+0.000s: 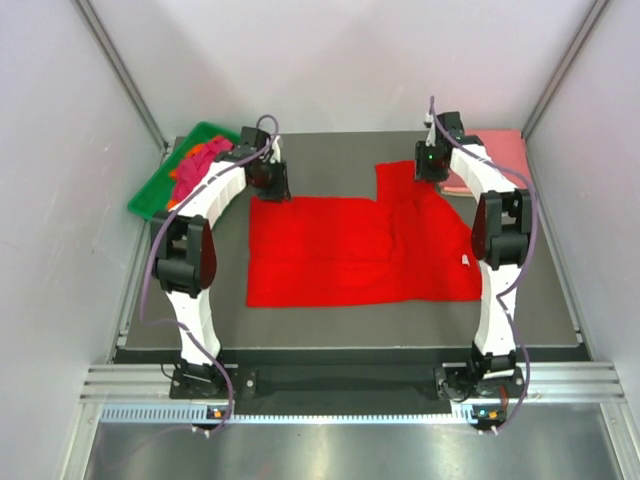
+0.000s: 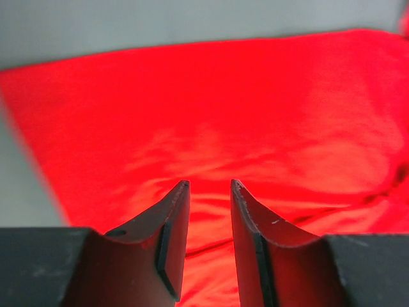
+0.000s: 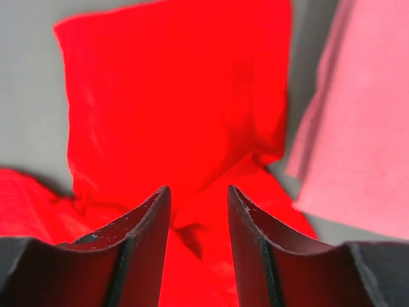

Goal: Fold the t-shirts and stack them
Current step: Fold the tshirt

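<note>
Red shirt [image 1: 350, 250] lies flat, long axis running from left gripper [image 2: 209, 185] to right gripper [image 3: 198, 190], both with jaws apart, sleeve [image 3: 179, 96] straight ahead of right jaws.

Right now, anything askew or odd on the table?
Minor only. The red t-shirt lies flat but creased right of its middle, one sleeve jutting toward the far edge beside the folded pink shirt. The shirts in the green tray are a crumpled heap. Nothing spilled or damaged.
</note>
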Motion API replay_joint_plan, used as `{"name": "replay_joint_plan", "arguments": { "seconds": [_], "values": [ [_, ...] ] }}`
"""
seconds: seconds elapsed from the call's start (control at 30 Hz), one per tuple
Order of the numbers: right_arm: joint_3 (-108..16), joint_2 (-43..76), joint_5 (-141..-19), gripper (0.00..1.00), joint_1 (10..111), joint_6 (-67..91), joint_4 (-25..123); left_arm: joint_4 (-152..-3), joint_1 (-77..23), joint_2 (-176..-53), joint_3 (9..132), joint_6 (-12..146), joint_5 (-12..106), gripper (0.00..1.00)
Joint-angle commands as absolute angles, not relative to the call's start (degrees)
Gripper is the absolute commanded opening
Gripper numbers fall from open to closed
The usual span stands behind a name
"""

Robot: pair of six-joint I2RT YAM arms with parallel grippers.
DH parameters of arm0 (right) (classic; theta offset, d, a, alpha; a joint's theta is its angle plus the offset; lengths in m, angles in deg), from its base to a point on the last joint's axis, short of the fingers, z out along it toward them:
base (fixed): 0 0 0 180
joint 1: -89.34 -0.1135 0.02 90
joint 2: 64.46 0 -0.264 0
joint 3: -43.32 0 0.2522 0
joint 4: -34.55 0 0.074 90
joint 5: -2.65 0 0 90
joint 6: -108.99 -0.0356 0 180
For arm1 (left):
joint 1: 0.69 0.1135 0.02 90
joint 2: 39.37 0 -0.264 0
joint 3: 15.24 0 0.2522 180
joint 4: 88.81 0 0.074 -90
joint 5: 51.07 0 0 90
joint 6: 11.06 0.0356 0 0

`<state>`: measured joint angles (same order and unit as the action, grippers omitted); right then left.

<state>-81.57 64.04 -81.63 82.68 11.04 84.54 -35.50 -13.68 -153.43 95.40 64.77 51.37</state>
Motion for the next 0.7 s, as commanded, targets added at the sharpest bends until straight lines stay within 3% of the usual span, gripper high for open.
{"name": "replay_joint_plan", "arguments": {
  "seconds": [0.0,0.23,0.67],
  "values": [
    [-83.13,59.03,-79.97,0.42,79.59,15.47,86.72,-40.75,-15.36,-151.08,92.93,65.41,63.0,0.36],
    [-69.25,51.56,-79.0,0.43,79.32,21.27,85.49,-48.74,-22.38,-150.46,88.08,60.51,73.28,0.36],
    [-69.4,57.53,-77.51,0.38,79.32,26.37,82.07,-61.77,-32.59,-157.84,90.1,50.03,74.87,0.33]
  ]
}}
